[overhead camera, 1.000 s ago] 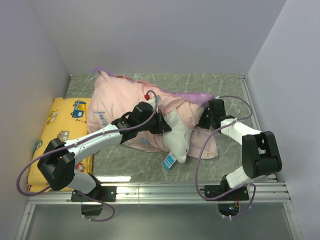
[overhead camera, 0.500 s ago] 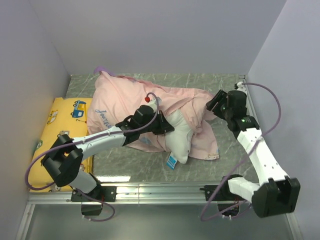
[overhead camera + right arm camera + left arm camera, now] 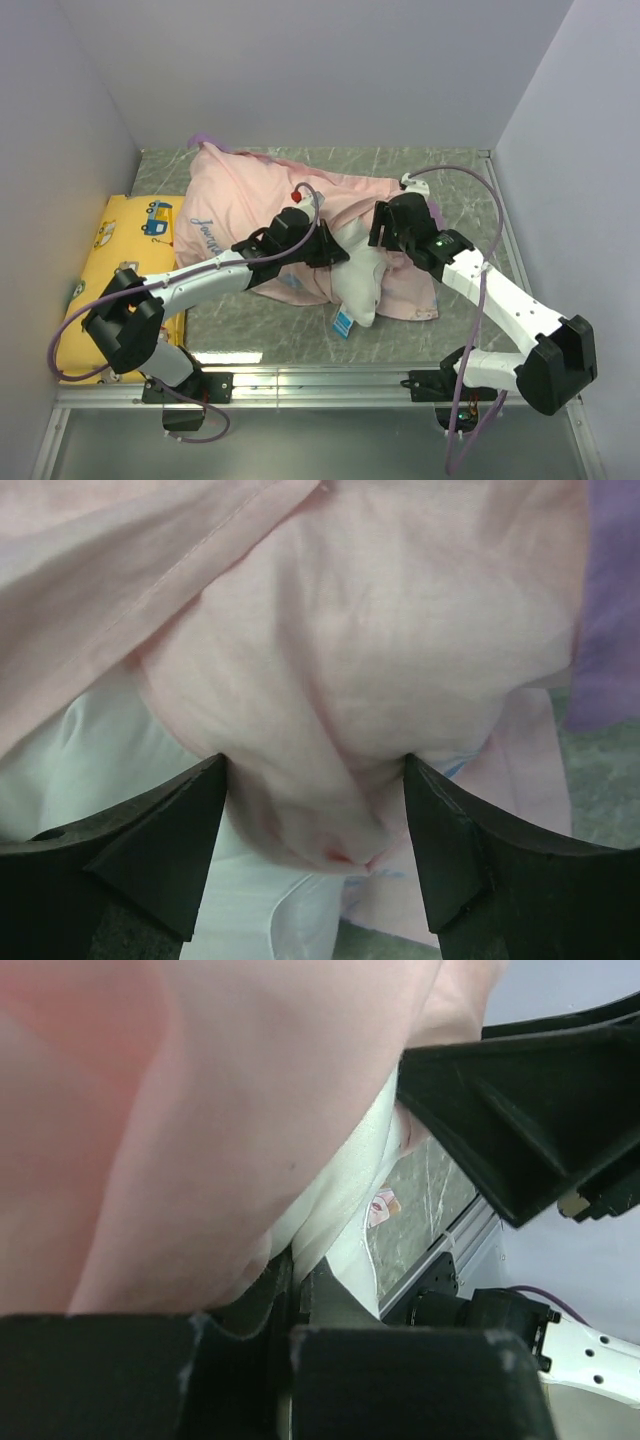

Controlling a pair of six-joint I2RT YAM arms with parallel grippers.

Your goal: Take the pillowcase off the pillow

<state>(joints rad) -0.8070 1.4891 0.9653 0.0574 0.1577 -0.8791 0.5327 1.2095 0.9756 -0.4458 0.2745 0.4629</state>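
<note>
The right gripper (image 3: 312, 770) is holding its jaws spread wide, with a soft, crumpled fold of the pale pink pillowcase (image 3: 380, 630) bulging between them. The left gripper (image 3: 295, 1282) is pinching the plump white pillow (image 3: 345, 1195) tight, and the pillow's smooth corner is poking out just beside the pink cloth.

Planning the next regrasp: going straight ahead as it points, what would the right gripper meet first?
Probably the bunched pale pink fabric pillowcase: a fold lies between the right gripper's open fingers; depth is unclear, and the plump white pillow is beside it.
</note>
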